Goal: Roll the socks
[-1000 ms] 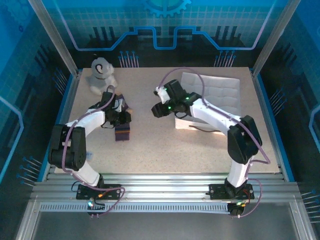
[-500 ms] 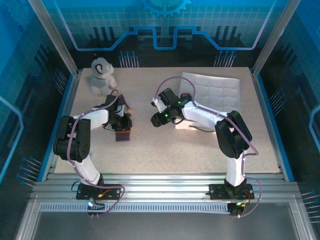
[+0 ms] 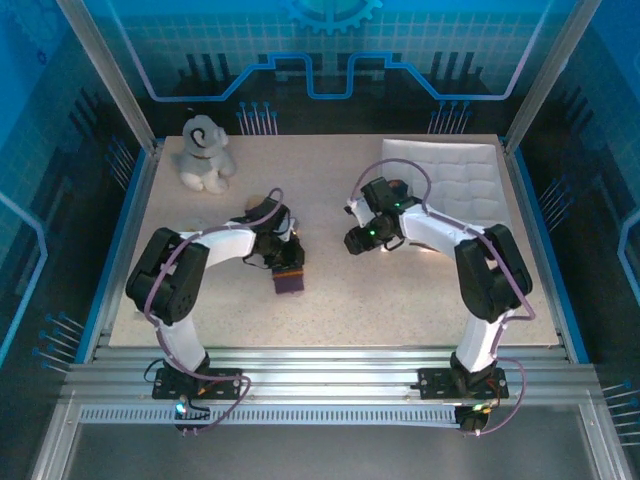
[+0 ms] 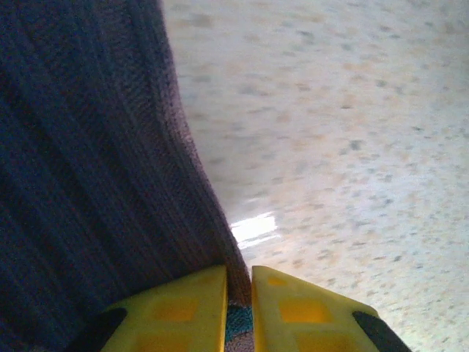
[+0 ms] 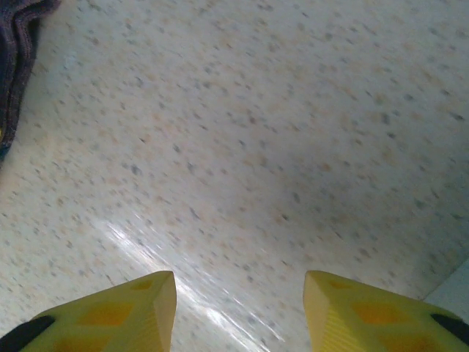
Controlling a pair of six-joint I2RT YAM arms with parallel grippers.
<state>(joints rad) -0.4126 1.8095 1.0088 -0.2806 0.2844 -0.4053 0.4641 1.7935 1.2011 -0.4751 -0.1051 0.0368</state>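
Looks early: socks point(image 3: 289, 281) pinched in the near-shut left claw point(image 4: 238, 312), unrolled on the table point(image 3: 400, 300) (right claw point(image 5: 240, 304) gaping, holding nothing).

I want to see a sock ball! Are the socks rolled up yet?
Not finished, it seems. So far: the socks show as one short dark strip. In hand: the left gripper is pinched shut on their fabric, and the right gripper hangs open over bare table beside them. Left: rolling them tight; whether a roll is started I cannot tell.
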